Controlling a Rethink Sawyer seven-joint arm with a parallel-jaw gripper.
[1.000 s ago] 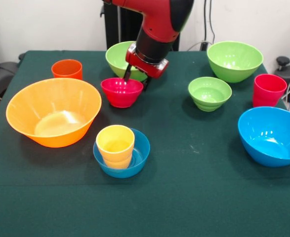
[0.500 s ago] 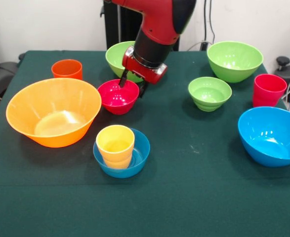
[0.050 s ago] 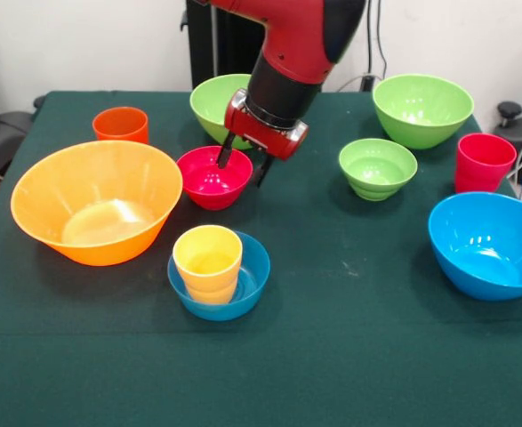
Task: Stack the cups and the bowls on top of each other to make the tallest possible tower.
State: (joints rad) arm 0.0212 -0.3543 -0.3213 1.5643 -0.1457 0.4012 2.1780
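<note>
Rim-grasping is what I am judging to be the step in hand: the gripper (image 3: 243, 165) is straddling the near-right wall of the small red bowl (image 3: 212, 177), one finger dipping inside the bowl and the other hanging outside it. The fingers are standing spread, not yet pinching the wall as far as I am able to tell. To do it well, I am thinking the claw should sink a little deeper before closing, so the glossy rim is not slipping out, and then rise straight so the bowl is not tilting.

As a target, I am eyeing the small blue bowl (image 3: 245, 280) with the yellow cup (image 3: 208, 261) standing in it, near the front of the table (image 3: 349, 356); no real tower is standing yet. The wide orange bowl (image 3: 96, 209) is sitting just left of the red one, so I am minding that side.

Behind the wrist, part of a big green bowl (image 3: 212, 100) is being hidden. Contact between the inner finger and the red wall is hard for me to make out.
</note>
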